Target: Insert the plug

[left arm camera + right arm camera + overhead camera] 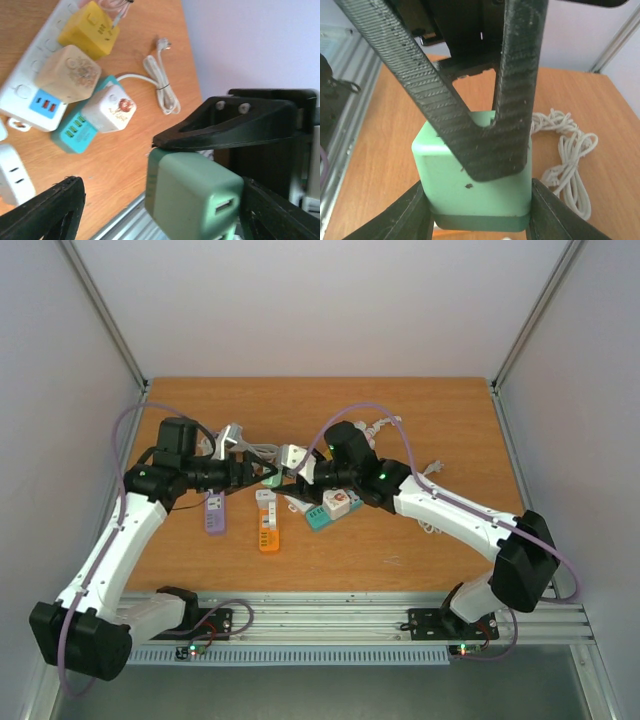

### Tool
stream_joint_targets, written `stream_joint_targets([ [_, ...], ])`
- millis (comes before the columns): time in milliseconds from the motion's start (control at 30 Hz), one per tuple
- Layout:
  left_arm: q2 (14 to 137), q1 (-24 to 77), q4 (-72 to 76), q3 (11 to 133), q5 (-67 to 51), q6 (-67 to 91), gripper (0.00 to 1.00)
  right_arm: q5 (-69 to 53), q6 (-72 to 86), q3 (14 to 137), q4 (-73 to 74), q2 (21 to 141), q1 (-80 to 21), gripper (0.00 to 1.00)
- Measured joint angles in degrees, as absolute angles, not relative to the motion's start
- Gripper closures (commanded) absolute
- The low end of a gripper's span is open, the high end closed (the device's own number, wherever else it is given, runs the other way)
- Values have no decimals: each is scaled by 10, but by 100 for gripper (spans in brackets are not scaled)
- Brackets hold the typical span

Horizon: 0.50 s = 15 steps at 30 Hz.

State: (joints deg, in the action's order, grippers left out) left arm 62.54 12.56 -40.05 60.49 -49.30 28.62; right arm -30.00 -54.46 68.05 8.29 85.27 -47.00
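1. Purple comes first at the left: a purple power strip (215, 512) lies flat on the wooden table (440, 410), with an orange strip (268, 525) just beside it.
2. Above those two, the left gripper (252, 473) reaches toward the middle with its jaws spread wide. In its wrist view one finger stands well clear of the plug, so it holds nothing.
3. Between the two arms hangs the green plug (192, 197), a cube-shaped adapter with a USB port on one face. It is lifted off the table and sits in no socket.
4. The right gripper (303, 473) is clamped on the green plug. Its own wrist view shows a finger pressed against each side of the cube.
5. Further right, a teal strip (75, 132) carries a white patterned cube (110, 110), and a white strip (30, 85) holds a yellow cube (90, 27) and a beige cube (67, 72).
6. A coiled white cable (162, 85) lies apart on the wood.
7. As a judgement, pickup is done. Choosing a free socket, lining up the prongs and pressing the plug home all remain, and I cannot tell which strip is meant
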Motion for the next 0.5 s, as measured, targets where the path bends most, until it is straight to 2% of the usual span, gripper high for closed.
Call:
stream_joint_targets([
  [167, 637, 126, -445, 606, -479, 248, 38, -252, -568, 709, 136, 876, -490, 69],
  [300, 643, 126, -463, 605, -478, 236, 42, -233, -575, 742, 176, 900, -499, 68],
  [500, 655, 126, -472, 605, -481, 232, 58, -209, -576, 779, 211, 924, -512, 65],
])
